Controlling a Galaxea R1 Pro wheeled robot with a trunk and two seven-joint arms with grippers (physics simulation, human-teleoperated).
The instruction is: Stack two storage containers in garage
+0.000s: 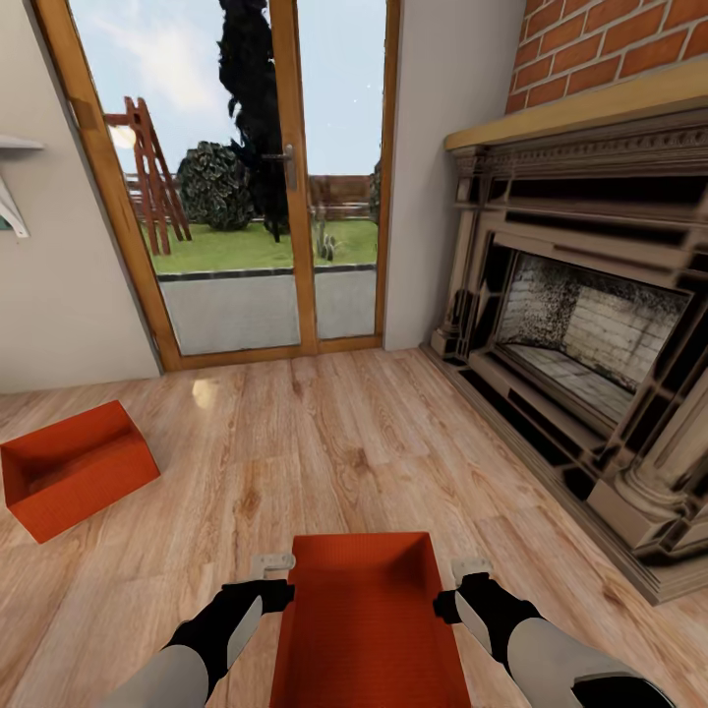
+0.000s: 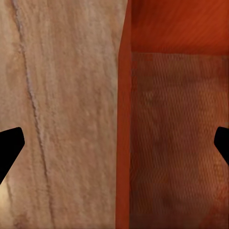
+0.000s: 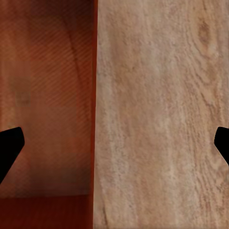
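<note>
**Both grippers straddling near bin walls, living room**

Near storage container [image 1: 366, 615] sits on wood-plank floor [image 1: 324, 442], dead ahead between the arms. Left gripper [image 2: 114, 143] spread wide, one finger outside, one over the bin interior, left wall running between. Right gripper [image 3: 114, 143] likewise spread across the right wall. Neither pinching anything. Second container [image 1: 74, 470] lies tilted-looking on the floor well off to the left, near the cream wall. Glass door [image 1: 265, 177] ahead; fireplace [image 1: 590, 334] at right.
</note>
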